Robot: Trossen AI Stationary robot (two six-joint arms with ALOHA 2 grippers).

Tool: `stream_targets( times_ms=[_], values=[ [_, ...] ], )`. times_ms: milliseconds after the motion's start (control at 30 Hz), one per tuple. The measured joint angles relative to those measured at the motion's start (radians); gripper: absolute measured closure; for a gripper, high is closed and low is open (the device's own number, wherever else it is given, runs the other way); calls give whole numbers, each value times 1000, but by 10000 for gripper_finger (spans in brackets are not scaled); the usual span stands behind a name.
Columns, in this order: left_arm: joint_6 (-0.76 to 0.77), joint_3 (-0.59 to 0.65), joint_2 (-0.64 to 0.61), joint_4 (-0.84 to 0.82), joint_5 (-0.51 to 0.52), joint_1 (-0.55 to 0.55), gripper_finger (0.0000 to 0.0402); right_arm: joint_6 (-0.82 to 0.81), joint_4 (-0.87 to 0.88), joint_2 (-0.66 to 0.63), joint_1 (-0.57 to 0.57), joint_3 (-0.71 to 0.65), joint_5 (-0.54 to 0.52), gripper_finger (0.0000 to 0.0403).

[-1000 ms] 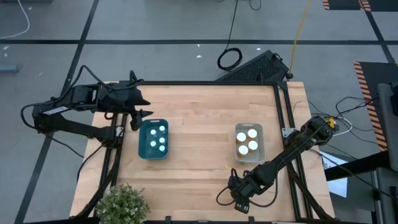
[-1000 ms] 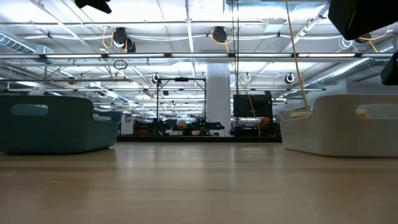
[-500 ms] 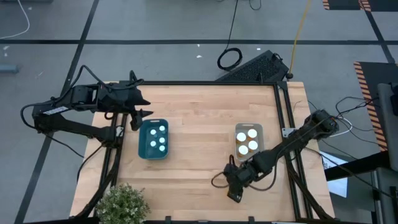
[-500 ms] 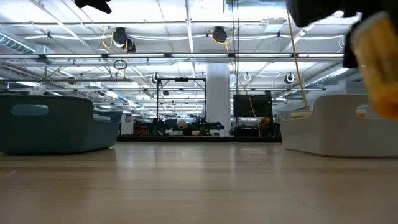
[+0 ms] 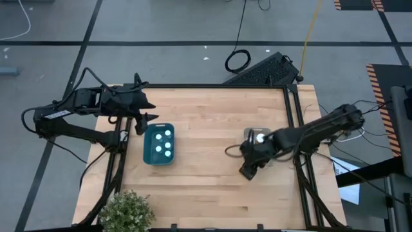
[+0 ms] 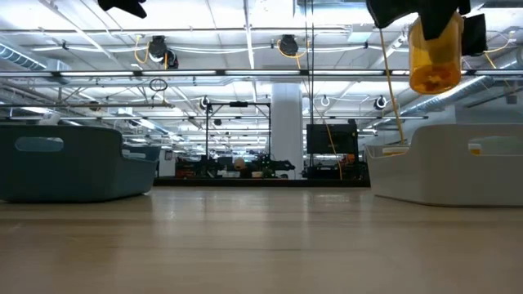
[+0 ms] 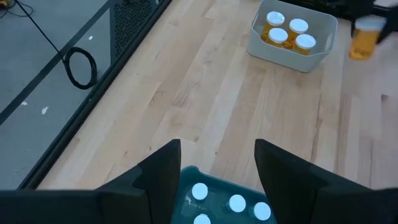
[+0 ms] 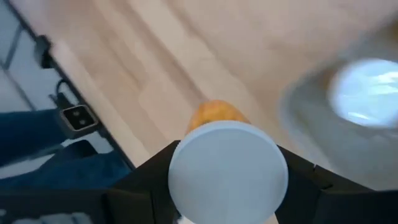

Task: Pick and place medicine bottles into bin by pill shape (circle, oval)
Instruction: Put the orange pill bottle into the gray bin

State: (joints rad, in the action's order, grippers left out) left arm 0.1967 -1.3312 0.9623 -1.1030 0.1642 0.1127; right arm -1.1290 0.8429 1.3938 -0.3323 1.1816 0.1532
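An amber medicine bottle with a white cap hangs in the air just off the near-left corner of the white bin; my right gripper is shut on it. The white bin holds four white-capped amber bottles. The teal bin holds several white-capped bottles. My left gripper stands open and still above the teal bin's far-left edge, with nothing between its fingers. My right gripper pinches the bottle's white cap by its sides between the two fingers. The fingers come from above, pointing down. The bottle hangs upright below them, lifted clear of the table, with pills lying in its bottom.
A potted plant stands at the table's near-left corner. Bare wooden tabletop lies between the two bins and along the near edge. A black frame rail runs along the table's right side.
My right gripper has carried the amber bottle from the near edge of the table toward the far edge, up to the white bin's near-left corner. In the low view the bottle has come in from the right and now hangs higher.
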Motion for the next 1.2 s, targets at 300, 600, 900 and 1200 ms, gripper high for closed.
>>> stream_targets(
  times_ms=[300,600,900,1200],
  values=[
    [19,0,0,0,1,0,192,-11,345,-182,62,0,-3,202],
    [34,0,0,0,20,0,192,-23,392,-216,66,-30,-74,207],
    [35,0,0,0,21,0,192,-38,235,-214,65,-179,-27,207],
    [37,0,0,0,21,0,192,-38,166,-214,71,-264,-27,205]
  ],
)
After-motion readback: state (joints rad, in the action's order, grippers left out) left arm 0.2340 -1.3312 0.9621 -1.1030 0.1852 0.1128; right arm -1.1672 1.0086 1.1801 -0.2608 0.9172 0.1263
